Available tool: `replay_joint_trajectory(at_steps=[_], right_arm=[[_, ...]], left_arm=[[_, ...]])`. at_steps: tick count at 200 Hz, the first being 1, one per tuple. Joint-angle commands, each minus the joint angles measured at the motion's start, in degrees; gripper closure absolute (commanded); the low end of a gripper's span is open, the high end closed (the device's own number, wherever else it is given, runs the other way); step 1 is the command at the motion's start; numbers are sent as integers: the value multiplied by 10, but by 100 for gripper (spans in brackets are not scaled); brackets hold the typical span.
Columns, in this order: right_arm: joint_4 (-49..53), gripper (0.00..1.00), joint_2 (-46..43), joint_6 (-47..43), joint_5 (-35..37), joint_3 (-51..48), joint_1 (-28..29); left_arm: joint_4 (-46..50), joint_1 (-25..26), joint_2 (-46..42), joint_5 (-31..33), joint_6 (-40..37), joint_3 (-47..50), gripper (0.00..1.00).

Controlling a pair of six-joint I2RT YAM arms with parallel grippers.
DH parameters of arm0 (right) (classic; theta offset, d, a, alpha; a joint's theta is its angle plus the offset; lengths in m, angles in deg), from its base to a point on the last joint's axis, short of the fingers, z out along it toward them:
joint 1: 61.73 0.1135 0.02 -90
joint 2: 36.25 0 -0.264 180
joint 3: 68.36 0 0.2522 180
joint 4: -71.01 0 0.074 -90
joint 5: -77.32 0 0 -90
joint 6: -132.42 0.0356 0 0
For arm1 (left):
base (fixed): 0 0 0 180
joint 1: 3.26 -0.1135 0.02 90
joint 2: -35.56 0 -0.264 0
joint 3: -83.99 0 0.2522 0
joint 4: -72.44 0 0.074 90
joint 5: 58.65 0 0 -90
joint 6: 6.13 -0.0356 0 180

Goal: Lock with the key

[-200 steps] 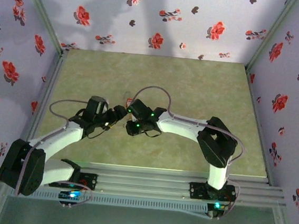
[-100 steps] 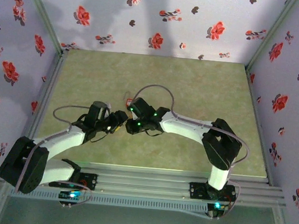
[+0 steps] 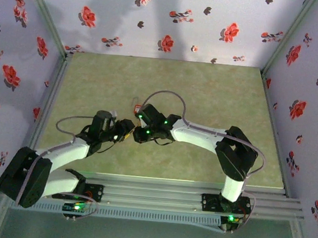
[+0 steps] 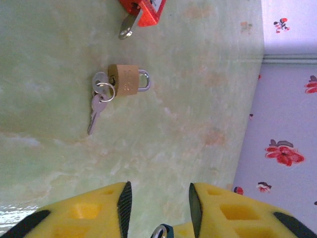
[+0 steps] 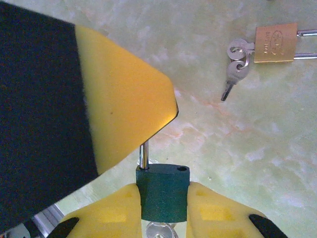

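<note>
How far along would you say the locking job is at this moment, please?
Done: the right tool is shut on the green padlock, with what looks like a key at its base. In hand: the left tool, jaws apart, sits at the shackle, whose free hole shows empty, so it looks unlocked. Left: pressing the shackle home and turning the key. The brass padlock lies aside.

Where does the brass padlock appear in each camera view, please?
Top external: too small to pick out.
Left wrist: brass padlock in the upper left, shackle pointing right.
Right wrist: upper right corner, shackle running off the right edge.
Shared landmark: the silver keys at its base.
</note>
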Motion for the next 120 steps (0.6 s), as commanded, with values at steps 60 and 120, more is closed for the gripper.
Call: replay_joint_trajectory(at_steps=[60,120], right_arm=[[-18,80,-22,11,-10,-12,-4],[-18,80,-25,10,-9,-15,-6]], left_arm=[[-19,3,-11,-9,5,6,73],[-19,3,-6,-9,2,6,82]])
